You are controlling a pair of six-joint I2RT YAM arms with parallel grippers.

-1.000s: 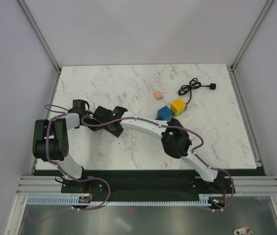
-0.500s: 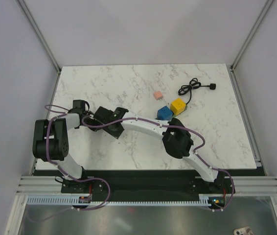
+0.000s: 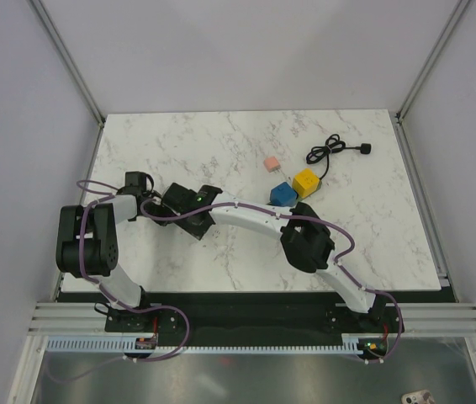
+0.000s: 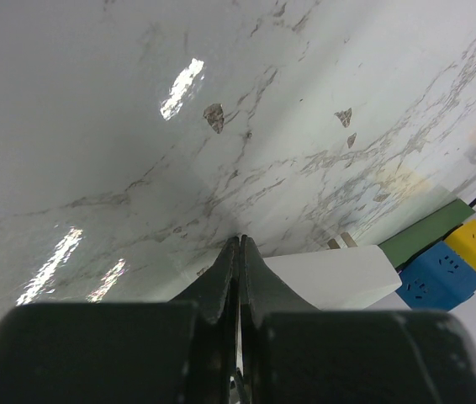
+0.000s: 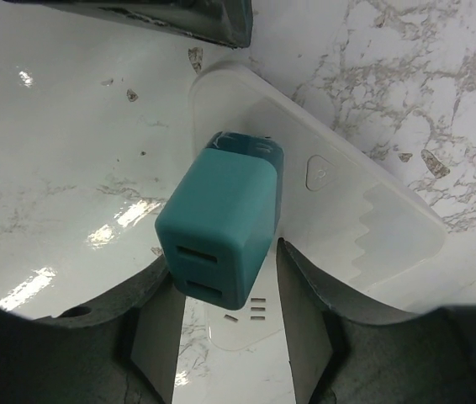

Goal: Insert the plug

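While R gripper (image 5: 224, 263) is part open around teal plug (image 5: 221, 206), L gripper (image 4: 239, 246) pinched shut, empty.

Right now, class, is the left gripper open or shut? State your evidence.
Shut. The left wrist view shows the left gripper with both fingers pressed together and nothing held between them.

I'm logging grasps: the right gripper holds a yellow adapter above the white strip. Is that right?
No. The adapter between the right gripper's open fingers is teal, not yellow, and is not held, as the right wrist view shows. It is above the white strip.
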